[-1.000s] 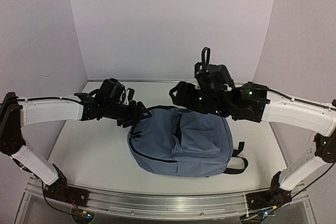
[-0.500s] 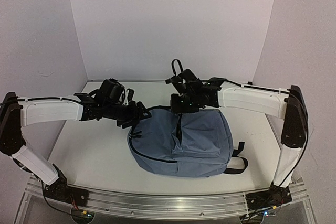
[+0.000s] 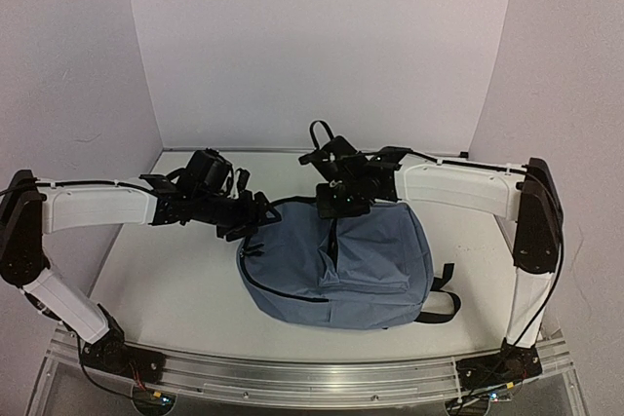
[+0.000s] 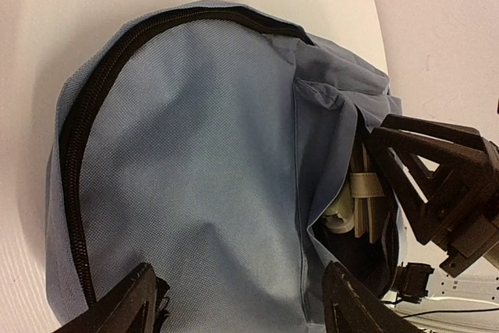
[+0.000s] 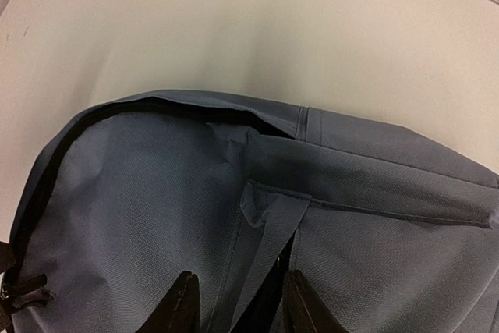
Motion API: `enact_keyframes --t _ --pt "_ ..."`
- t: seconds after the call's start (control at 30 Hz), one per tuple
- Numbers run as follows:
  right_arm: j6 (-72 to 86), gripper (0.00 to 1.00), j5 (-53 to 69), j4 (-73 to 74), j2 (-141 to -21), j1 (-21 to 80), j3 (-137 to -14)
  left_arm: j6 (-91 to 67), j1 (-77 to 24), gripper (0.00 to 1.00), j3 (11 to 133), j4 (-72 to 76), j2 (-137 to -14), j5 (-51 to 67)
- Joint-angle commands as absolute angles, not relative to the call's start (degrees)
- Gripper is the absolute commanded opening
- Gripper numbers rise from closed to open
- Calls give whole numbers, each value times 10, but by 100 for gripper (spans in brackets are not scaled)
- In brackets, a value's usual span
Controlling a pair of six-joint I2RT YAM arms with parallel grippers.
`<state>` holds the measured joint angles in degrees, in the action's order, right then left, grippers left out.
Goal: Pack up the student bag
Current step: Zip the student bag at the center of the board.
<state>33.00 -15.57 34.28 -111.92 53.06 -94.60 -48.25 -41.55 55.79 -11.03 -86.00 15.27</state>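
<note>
One open left end effector (image 4: 238, 274) hovers; the right end effector (image 5: 240, 282) straddles the student bag's (image 3: 341, 260) pocket fold (image 5: 269, 208), grip unclear; it should pinch squarely.

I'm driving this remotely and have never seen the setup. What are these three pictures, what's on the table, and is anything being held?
Two robot arms, each ending in a two-finger pincer, are bolted at the near edge of the table. The wide picture looks down from above and behind; the other two come from wrist cameras. The student bag lies on the table. The left pincer hangs open over it. The right pincer straddles a fabric fold of it; whether it grips is unclear.
</note>
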Motion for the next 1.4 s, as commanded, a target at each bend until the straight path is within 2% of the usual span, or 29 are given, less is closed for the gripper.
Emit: enact_keyframes --t 0.0,0.1,0.27,0.37,0.53,0.63,0.77,1.07,1.27,1.37 --pt "334 35 -181 359 -1140 540 -966 -482 -412 73 571 -112 -867 162" --pt "336 30 -185 360 -1142 539 -966 -481 -412 73 571 -115 -865 159" --pt "347 12 -216 363 -1140 540 -965 -482 -411 73 571 -119 -860 155" --pt "355 5 -237 367 -1142 540 -962 -482 -411 73 573 -122 -859 152" --pt "359 7 -227 370 -1146 541 -964 -480 -411 73 576 -125 -860 154" --pt "362 0 -233 371 -1140 544 -963 -483 -411 74 573 -123 -860 153" --pt "375 0 -258 370 -1110 550 -951 -487 -412 74 569 -114 -859 154" --pt "426 0 -293 349 -1045 549 -883 -478 -435 76 607 -11 -906 230" --pt "434 0 -230 303 -1009 548 -842 -489 -481 77 673 49 -989 280" --pt "437 5 -184 266 -979 546 -804 -502 -491 73 687 72 -1015 288"
